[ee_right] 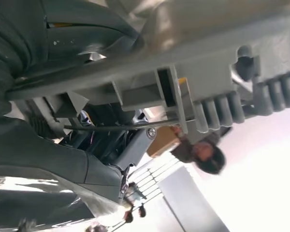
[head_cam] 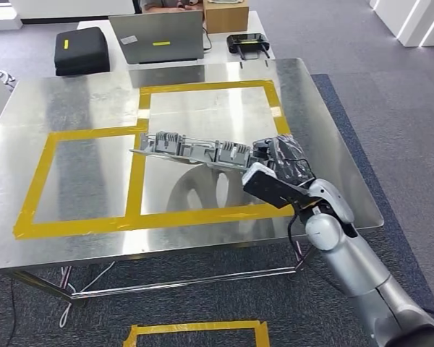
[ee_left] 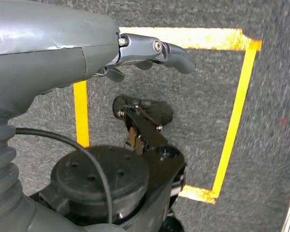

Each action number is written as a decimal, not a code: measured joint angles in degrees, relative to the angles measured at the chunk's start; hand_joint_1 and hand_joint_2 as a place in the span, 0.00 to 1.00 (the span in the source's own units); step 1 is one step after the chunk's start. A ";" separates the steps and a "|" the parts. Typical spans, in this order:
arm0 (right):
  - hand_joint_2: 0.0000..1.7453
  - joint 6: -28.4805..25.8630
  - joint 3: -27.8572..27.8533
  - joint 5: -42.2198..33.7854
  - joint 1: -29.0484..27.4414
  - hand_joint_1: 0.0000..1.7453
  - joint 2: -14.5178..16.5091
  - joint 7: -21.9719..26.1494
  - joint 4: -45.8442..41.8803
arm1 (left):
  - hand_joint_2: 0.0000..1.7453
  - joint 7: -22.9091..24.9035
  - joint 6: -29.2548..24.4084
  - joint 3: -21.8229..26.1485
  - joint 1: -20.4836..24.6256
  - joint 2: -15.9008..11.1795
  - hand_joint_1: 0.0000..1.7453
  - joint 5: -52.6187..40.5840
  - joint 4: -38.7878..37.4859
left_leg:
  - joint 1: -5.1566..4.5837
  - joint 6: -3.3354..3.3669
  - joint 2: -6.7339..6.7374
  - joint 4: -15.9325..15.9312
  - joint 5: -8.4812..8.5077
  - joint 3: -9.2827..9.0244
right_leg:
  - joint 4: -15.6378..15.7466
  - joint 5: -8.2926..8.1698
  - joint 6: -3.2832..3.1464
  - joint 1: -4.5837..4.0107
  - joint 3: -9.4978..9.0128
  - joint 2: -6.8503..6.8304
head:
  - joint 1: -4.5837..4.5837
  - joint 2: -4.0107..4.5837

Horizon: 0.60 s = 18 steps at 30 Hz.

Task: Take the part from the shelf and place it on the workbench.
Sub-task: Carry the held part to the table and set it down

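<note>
We see bright, even overhead light glaring off the steel workbench (head_cam: pixel 324 137) (ceiling strips reflect there); the right wrist view is blurred and overexposed, the left dimmer.

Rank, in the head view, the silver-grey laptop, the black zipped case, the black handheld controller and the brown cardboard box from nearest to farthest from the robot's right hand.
1. Black handheld controller, behind the right hand, slightly left.
2. Brown cardboard box, beyond the controller at the top edge; close to the laptop in rank.
3. Silver-grey laptop, behind and left.
4. Black zipped case, far left.
</note>
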State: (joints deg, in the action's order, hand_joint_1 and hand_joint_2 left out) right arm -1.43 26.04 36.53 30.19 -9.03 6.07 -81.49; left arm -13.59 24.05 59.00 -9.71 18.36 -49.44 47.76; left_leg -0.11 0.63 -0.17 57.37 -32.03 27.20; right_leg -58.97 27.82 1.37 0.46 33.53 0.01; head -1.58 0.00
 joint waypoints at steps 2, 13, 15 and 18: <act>1.00 0.74 2.56 3.10 3.68 1.00 0.03 -1.54 5.10 | 1.00 -0.66 -0.01 1.62 0.77 -0.01 0.00 -0.99 0.01 | 0.00 -0.01 0.00 0.00 0.01 0.00 | -0.01 0.00 0.00 -0.01 0.01 0.00 | -0.01 0.00; 1.00 5.97 14.06 12.72 15.35 1.00 4.01 -5.43 27.38 | 1.00 -2.86 0.36 4.19 2.61 -0.04 0.00 -2.25 0.00 | 0.01 -0.01 0.01 0.00 0.00 0.00 | -0.01 0.01 0.00 -0.02 0.01 0.05 | -0.01 0.00; 1.00 6.44 15.85 14.03 17.16 1.00 5.13 -5.35 31.24 | 1.00 -2.39 0.38 3.91 2.55 -0.08 0.00 -1.00 0.01 | 0.00 -0.01 0.01 0.00 0.00 -0.02 | -0.01 0.01 0.00 -0.02 0.00 0.06 | -0.01 0.00; 1.00 6.23 17.94 15.34 19.32 0.50 6.93 -5.00 36.94 | 1.00 -1.53 -0.85 3.12 2.42 -0.12 0.00 1.28 0.02 | 0.00 -0.01 0.02 0.00 0.00 -0.09 | -0.01 0.00 0.00 -0.01 -0.07 0.07 | 0.00 0.00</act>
State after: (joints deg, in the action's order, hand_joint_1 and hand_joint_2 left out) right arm 4.80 43.98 51.86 49.51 -2.09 1.07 -44.56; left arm -15.12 23.20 62.13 -7.29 18.24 -48.16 47.78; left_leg -0.11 0.61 -0.15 57.37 -32.04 27.11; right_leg -58.98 27.82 1.37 0.45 33.46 0.07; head -1.58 0.00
